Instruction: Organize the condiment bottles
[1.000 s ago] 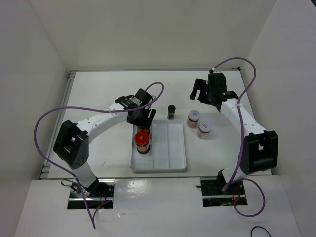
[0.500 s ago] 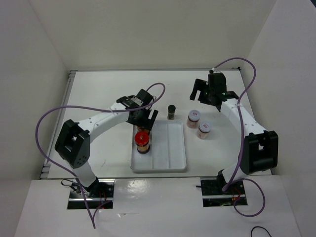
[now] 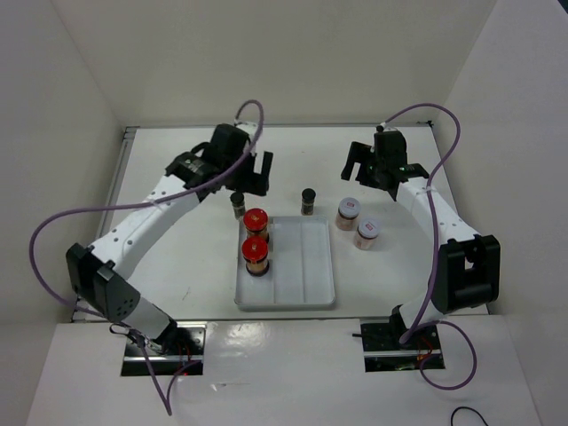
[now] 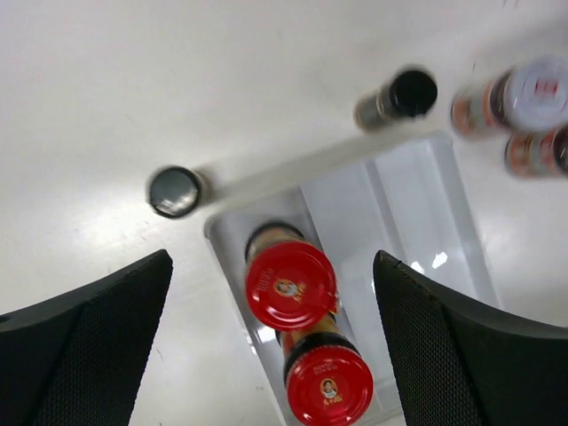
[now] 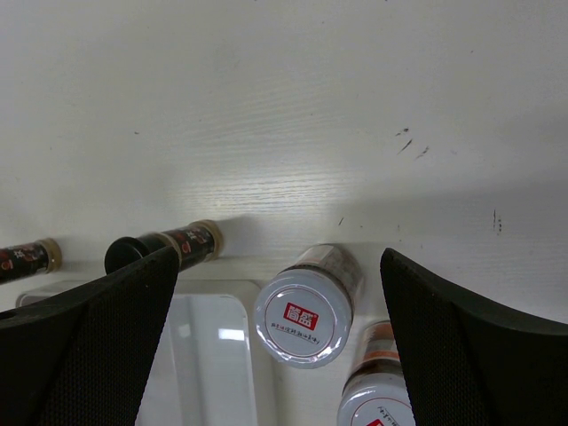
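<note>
Left gripper (image 4: 272, 257) first: jaws spread wide, nothing held, hanging above the far-left corner of the white tray (image 3: 311, 302). From the wrist, only the inner faces of two dark fingers (image 4: 89, 337), cut off by the frame's lower edge.

Directly below, far red-capped jar (image 4: 290, 284) and near red-capped jar (image 4: 328, 388), upright in the tray's left section, one behind the other. Orange-brown contents hidden under the caps except for a sliver of glass. Touching or just apart, impossible to tell.

Outside the tray, on the table (image 3: 177, 248), left dark jar (image 4: 174, 191) just beside that far-left corner, seen as little more than a black cap. Right dark jar (image 4: 398, 98) just beyond the tray's far edge, smeared by blur.

Right gripper (image 5: 280, 253) over the far right of the table, well apart from the tray. Jaws wide here too, holding nothing. Beneath them, far pinkish jar (image 5: 306, 311) upright with a red mark on its pale lid, print too small to read. Near pinkish jar (image 5: 377, 399) close beside it, cut off by the bottom edge. Both on the table to the right of the tray — smudged streaks in the left wrist view. Right dark jar partly behind a finger in the right wrist view, left dark jar clipped at that frame's left edge.
</note>
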Motion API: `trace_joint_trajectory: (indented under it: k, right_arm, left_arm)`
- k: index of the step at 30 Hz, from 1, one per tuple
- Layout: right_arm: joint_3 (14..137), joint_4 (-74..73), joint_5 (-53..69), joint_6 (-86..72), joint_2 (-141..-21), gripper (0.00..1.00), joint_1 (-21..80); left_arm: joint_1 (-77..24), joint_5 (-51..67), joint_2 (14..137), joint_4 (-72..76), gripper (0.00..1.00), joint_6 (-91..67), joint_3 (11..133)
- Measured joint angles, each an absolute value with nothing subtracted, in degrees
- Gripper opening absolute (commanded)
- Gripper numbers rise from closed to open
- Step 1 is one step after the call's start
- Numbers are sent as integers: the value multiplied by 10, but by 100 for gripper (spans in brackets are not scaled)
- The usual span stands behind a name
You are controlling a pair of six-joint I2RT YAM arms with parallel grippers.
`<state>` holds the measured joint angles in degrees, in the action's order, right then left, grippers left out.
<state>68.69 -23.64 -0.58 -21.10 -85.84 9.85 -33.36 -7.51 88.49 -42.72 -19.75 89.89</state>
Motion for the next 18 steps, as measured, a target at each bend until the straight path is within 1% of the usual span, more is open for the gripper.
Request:
trace_joint_trajectory:
  k: [4,7,14,17,18]
  right_arm:
    - [687,-236,-4,-211,-858,99,98]
    - [687,-236,-1,-211,-858,99,98]
    - [687,-236,4,-211,-858,99,98]
    - [687,-236,5,-211,-858,99,98]
    - [687,-236,5,-211,-858,99,98]
  left_arm:
    - [-270,-88,859,-404,100,-197,917]
    - [-235,-101,886,-391,100,-196,920]
    - [-231,-100,1014,-378,100,-196,903]
    - [-232,-98,1042,-377,100,-195,901]
    - [-232,-98,1047,-377,99,-195,900]
